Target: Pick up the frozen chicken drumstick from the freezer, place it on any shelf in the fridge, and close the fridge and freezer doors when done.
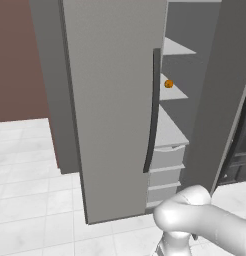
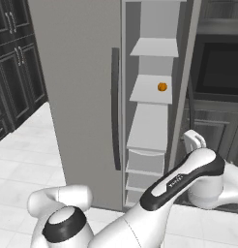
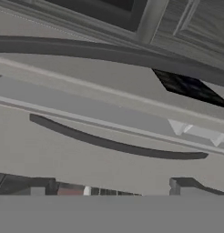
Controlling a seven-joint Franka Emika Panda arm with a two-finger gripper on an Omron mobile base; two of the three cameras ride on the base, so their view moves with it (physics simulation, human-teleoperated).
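freezer: the freezer (image 2: 152, 111) stands open, a narrow grey column of solid shelves over grey drawer fronts, just right of the shut wide door.
drumstick: where it lies i cannot tell. a small orange-brown piece sits on the freezer's middle shelf, but whether that is it i cannot make out; nothing else lies on the freezer's shelves.
fingers: the gripper (image 3: 109, 189) has its tips spread wide with nothing between them; the hand view is rolled on its side.
key relation: the fingers look across at the wide fridge door (image 1: 112, 100) and its long dark handle (image 3: 118, 143), which runs crosswise between the tips' line of sight, while the freezer's shelves lie off to one side; likely the hand must turn toward the freezer first.
arm: the elbow (image 2: 198, 169) hangs low, in front of the freezer's drawers.
freezer door: swung open to the freezer's right (image 2: 181, 92).
room: pale tiled floor (image 1: 25, 210); dark cabinets (image 2: 14, 63) left of the fridge.
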